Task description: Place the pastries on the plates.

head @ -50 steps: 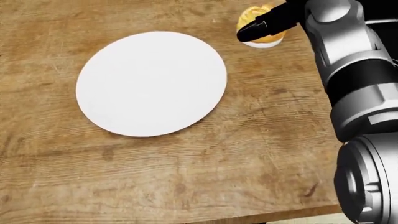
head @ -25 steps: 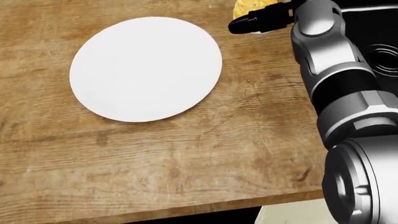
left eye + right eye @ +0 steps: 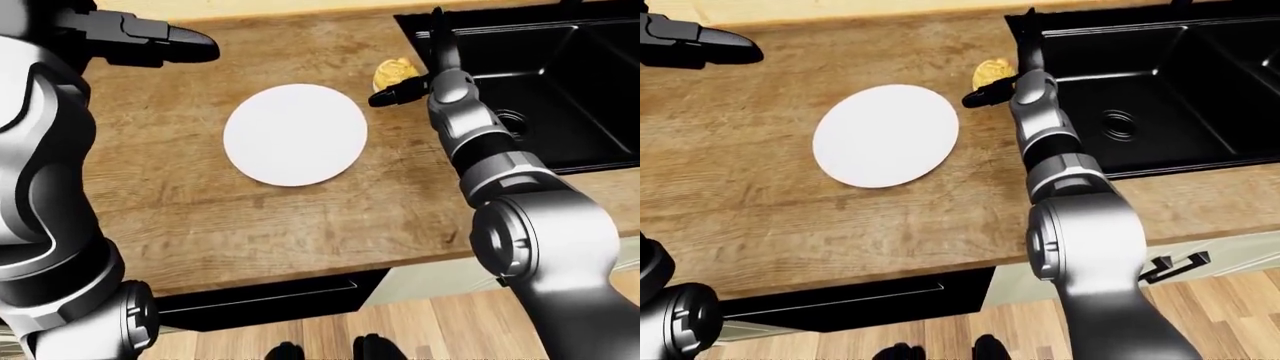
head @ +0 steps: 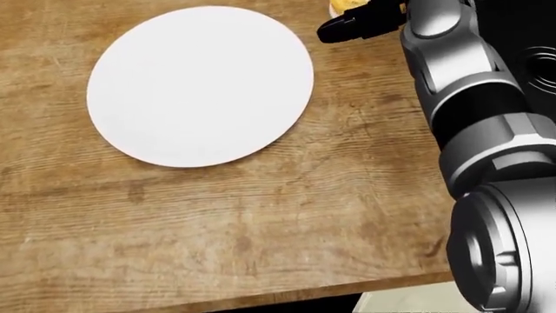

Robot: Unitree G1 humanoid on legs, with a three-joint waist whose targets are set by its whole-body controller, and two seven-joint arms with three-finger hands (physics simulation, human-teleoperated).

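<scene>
A round white plate (image 3: pixel 295 133) lies bare on the wooden counter (image 3: pixel 300 217). A yellow pastry (image 3: pixel 390 75) sits just right of the plate's top edge, close to the sink's corner. My right hand (image 3: pixel 408 66) is at the pastry: one black finger (image 4: pixel 352 27) stretches left along its near side and another points up beside the sink rim, so the open fingers stand about it. In the head view only a sliver of the pastry (image 4: pixel 345 5) shows at the top edge. My left hand (image 3: pixel 185 46) hovers at the upper left with fingers stretched out and nothing in it.
A black sink (image 3: pixel 1160 82) is set into the counter right of the pastry. The counter's near edge runs across the bottom of the eye views, with dark cabinet fronts and a wooden floor (image 3: pixel 940 337) below.
The head camera has tilted down: plate and pastry have slid up in its picture, the pastry nearly out at the top. My right hand has stayed at the pastry.
</scene>
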